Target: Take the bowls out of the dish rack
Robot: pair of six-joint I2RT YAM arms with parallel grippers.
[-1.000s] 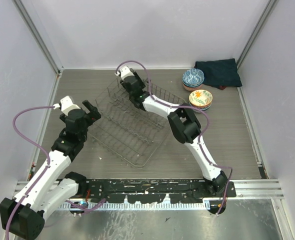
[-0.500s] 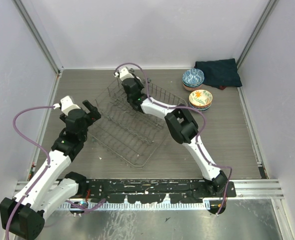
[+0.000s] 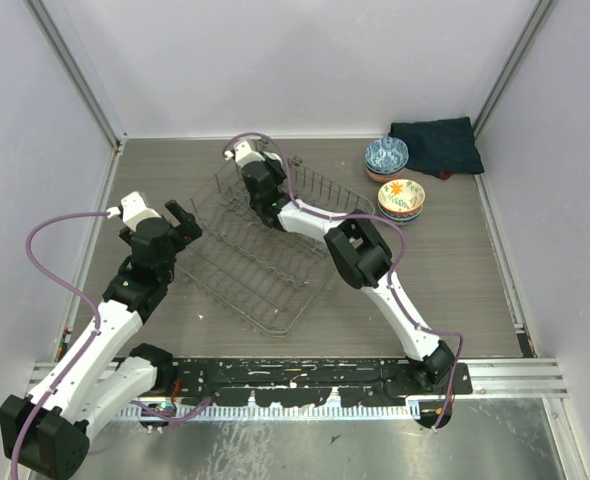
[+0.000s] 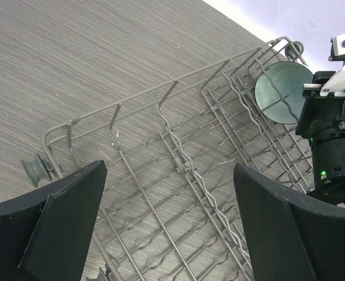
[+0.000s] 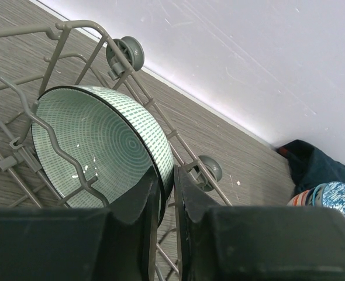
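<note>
The grey wire dish rack (image 3: 265, 255) lies mid-table. One pale mint bowl with green rings (image 5: 96, 149) stands on edge in the rack's far corner; it also shows in the left wrist view (image 4: 282, 92). My right gripper (image 5: 168, 193) is shut on this bowl's rim, one finger inside and one outside. In the top view the right gripper (image 3: 245, 165) is over the rack's far end and hides the bowl. My left gripper (image 4: 169, 234) is open and empty above the rack's left side (image 3: 180, 222). Two stacks of bowls, blue-topped (image 3: 386, 153) and orange-flowered (image 3: 401, 197), sit at the far right.
A dark folded cloth (image 3: 435, 143) lies in the far right corner behind the bowl stacks, and shows in the right wrist view (image 5: 318, 167). White walls and metal frame posts enclose the table. The rack has small grey wheels (image 5: 128, 52) at its corners.
My right gripper has closed and turned a little at the rack's far end. The left arm has not moved.
</note>
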